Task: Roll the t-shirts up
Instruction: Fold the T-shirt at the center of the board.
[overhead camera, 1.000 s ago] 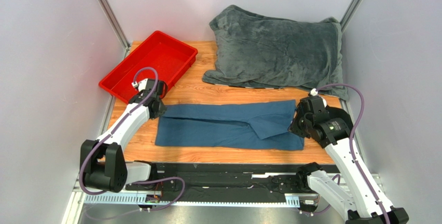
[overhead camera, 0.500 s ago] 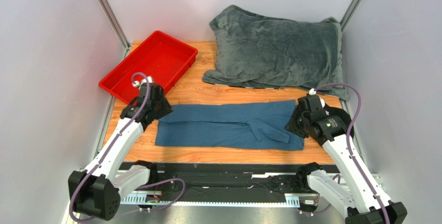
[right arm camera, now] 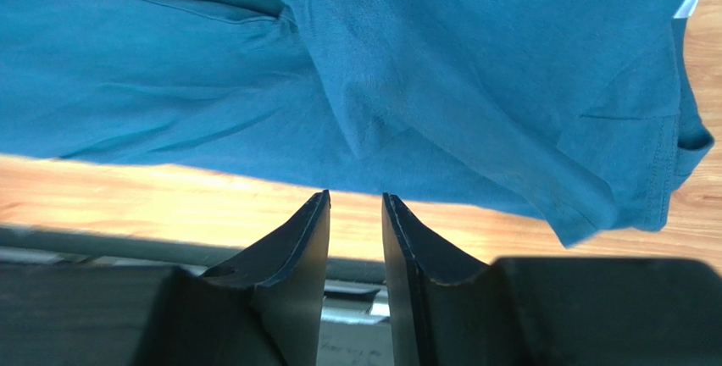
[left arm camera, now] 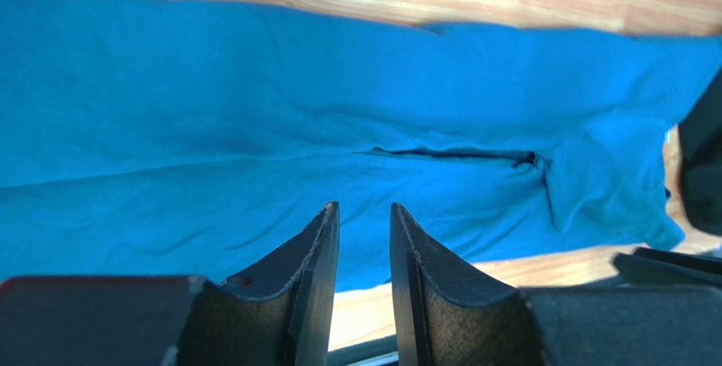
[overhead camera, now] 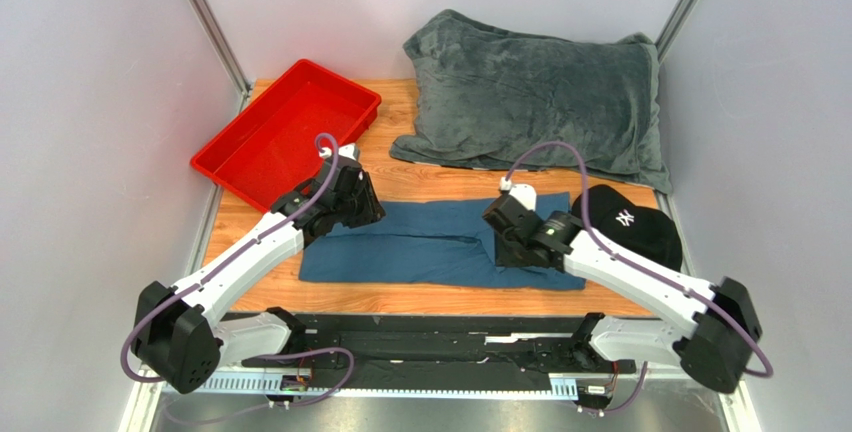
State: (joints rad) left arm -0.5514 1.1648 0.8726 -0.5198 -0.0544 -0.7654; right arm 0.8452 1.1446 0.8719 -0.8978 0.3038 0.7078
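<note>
The teal-blue t-shirt (overhead camera: 430, 247) lies folded into a long strip across the wooden table, with a sleeve flap near its right end. My left gripper (overhead camera: 362, 214) hovers over the strip's left part. Its fingertips stand a narrow gap apart over the cloth (left arm camera: 254, 112), and the left gripper (left arm camera: 364, 205) holds nothing. My right gripper (overhead camera: 512, 250) hangs over the right part by the sleeve flap. In the right wrist view the shirt (right arm camera: 424, 61) fills the top, and the right gripper (right arm camera: 356, 195) sits at its near hem, slightly open and empty.
A black cap with a white logo (overhead camera: 630, 227) sits just right of the shirt's end. The large grey blanket (overhead camera: 540, 102) covers the back right. A red tray (overhead camera: 290, 127) stands at the back left. Bare wood (right arm camera: 254, 205) runs along the near edge.
Both arms swung inward from the shirt's two ends to above its middle parts. The right arm's move uncovered the black cap. The sleeve flap shifted slightly.
</note>
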